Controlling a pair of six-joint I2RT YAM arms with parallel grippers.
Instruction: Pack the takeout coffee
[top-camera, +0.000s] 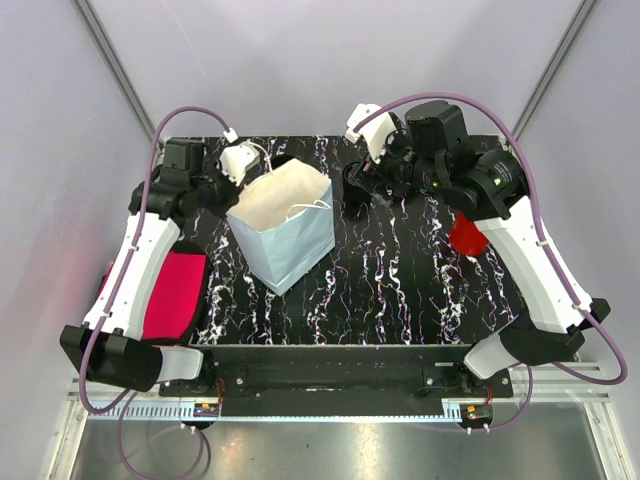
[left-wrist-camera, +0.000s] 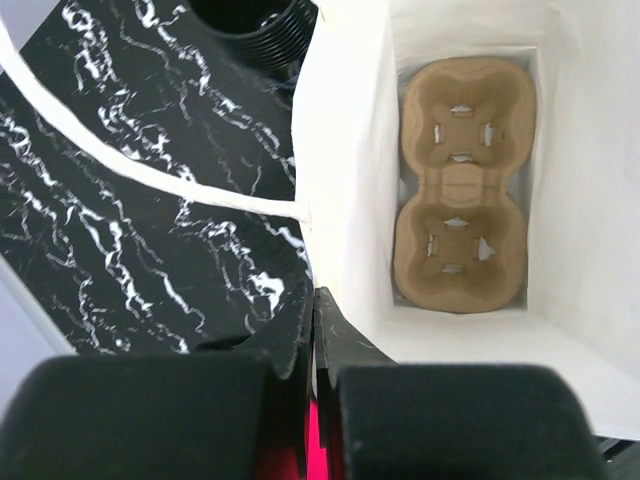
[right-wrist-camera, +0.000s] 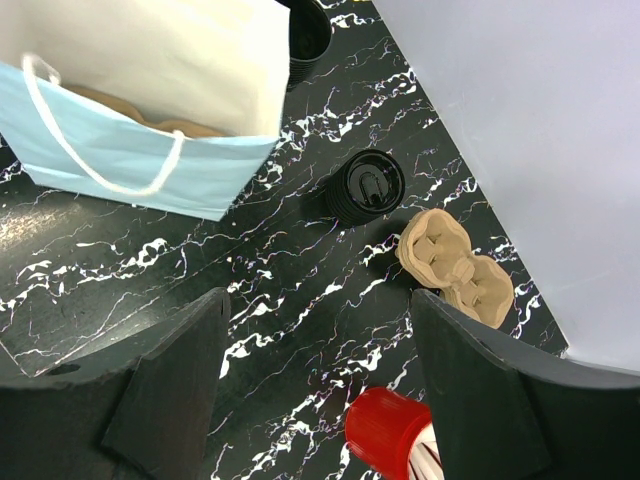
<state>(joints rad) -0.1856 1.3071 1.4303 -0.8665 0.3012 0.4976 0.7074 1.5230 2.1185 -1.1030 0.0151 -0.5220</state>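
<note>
Bag (top-camera: 285, 235): upright, left-centre of worktop (top-camera: 400, 290).
Left hand (left-wrist-camera: 315, 335): pinched closed on bag rim.
Right hand (right-wrist-camera: 318, 310): wide, empty.
Coffee cup (right-wrist-camera: 366, 187): near far edge, outside bag; overhead, right arm (top-camera: 520, 250) mostly hides it.
Carrier (left-wrist-camera: 462, 185): inside bag.

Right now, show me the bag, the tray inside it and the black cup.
bag (top-camera: 295, 245): top view, blue side wall.
tray (left-wrist-camera: 462, 185): left wrist view, middle bridge.
cup (right-wrist-camera: 368, 186): right wrist view, black lid.
</note>
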